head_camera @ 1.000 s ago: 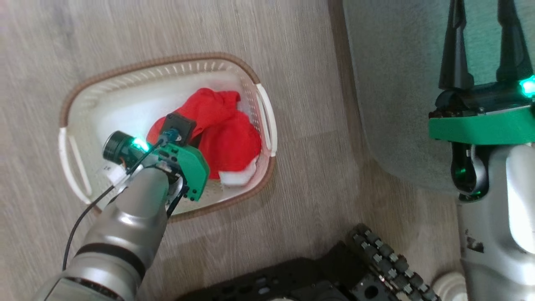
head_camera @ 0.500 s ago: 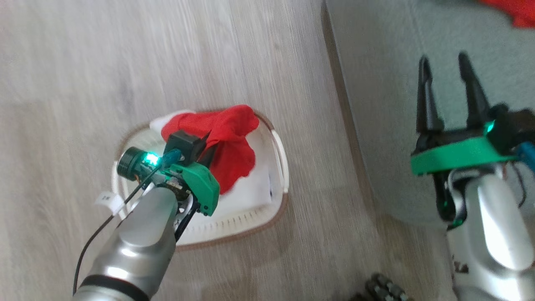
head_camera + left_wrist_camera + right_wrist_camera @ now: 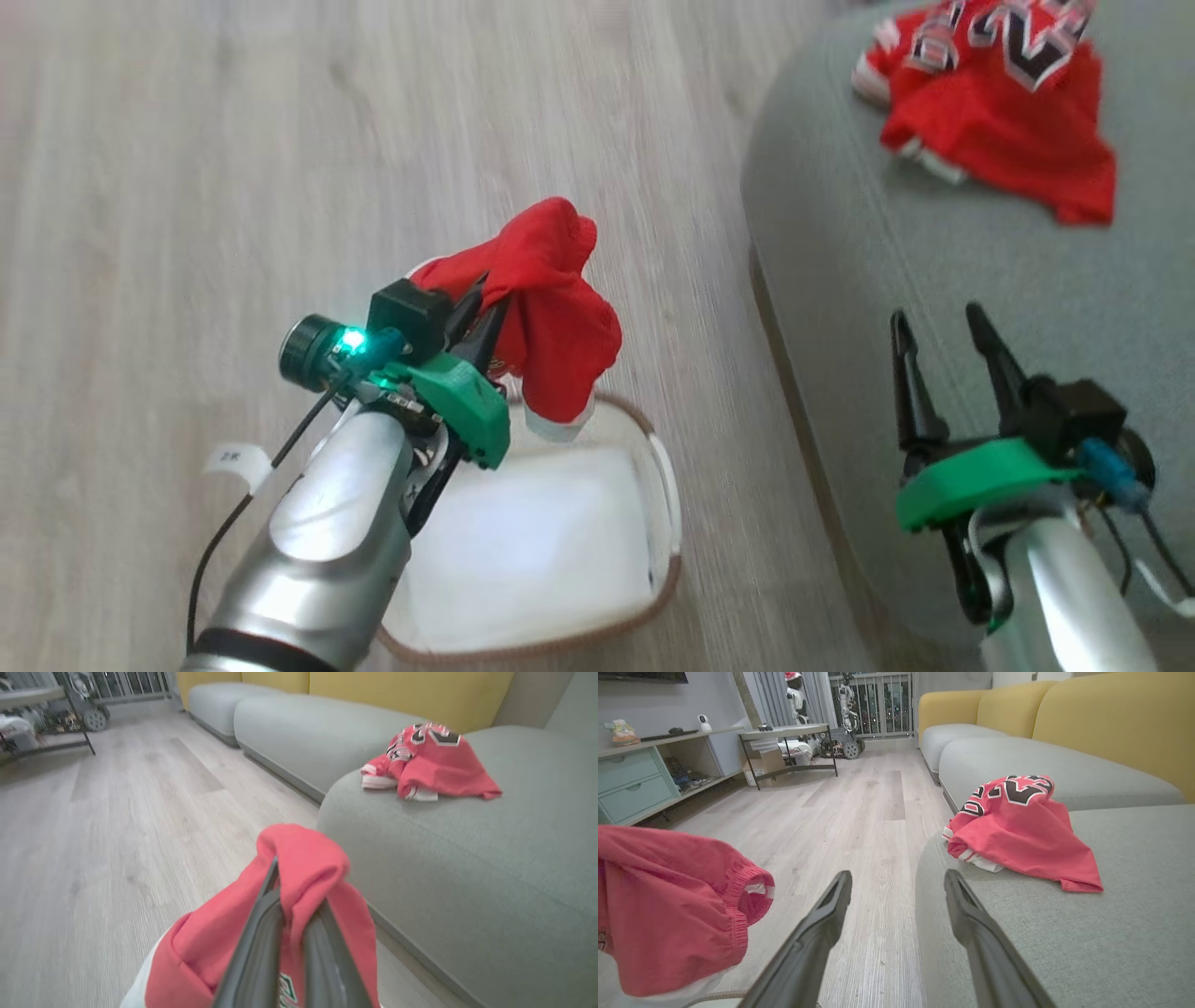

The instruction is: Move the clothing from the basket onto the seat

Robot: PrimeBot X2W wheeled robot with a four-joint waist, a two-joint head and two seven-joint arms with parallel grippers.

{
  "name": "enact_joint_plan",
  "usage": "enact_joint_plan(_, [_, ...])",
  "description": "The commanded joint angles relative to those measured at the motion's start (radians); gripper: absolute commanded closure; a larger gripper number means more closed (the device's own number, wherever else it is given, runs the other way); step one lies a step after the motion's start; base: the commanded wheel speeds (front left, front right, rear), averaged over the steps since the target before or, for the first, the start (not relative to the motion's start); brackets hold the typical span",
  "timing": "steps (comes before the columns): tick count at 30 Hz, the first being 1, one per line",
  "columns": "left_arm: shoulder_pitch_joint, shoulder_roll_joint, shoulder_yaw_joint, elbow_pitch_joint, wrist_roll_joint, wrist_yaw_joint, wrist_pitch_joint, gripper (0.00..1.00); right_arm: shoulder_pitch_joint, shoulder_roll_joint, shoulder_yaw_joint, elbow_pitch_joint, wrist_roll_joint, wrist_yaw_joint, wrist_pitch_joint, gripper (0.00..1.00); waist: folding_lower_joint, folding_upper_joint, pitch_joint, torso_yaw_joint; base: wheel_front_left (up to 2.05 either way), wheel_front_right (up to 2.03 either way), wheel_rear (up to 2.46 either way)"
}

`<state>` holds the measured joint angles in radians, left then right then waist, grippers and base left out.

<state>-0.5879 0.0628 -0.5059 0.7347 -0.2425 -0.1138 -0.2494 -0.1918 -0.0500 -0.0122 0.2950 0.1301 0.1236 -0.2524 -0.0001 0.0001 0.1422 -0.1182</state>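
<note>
My left jaws are pinched shut on a fold of the red garment (image 3: 560, 317). It hangs limp and lengthwise downward from them, above the far end of the basket (image 3: 665, 485). The seat (image 3: 840, 308) lies to my right, across a strip of bare floor (image 3: 709, 280), and nothing stands between. A red jersey (image 3: 999, 121) lies farther back on it, so I judge the near cushion the free spot. My right jaws stand wide and empty over the seat's edge.

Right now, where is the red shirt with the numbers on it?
In the head view the red shirt lies at the upper right, on the grey-green seat, ahead of the open right end effector.
</note>
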Motion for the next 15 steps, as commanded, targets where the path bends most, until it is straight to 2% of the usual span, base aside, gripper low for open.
enact_joint_plan(1, [-0.025, 0.013, 0.033, -0.043, -0.006, 0.003, -0.012, 1.00, -0.004, 0.000, 0.028, -0.023, -0.011, 0.007, -0.009, 0.00, 0.0001, -0.0001, -0.104, 0.029, 0.00, 0.00, 0.00])
enact_joint_plan(15, [-0.064, -0.007, 0.006, -0.143, -0.053, 0.028, 0.004, 1.00, 0.034, 0.000, 0.112, 0.001, 0.004, 0.007, -0.009, 0.00, 0.0001, -0.0001, -0.240, 0.068, 0.00, 0.00, 0.00])
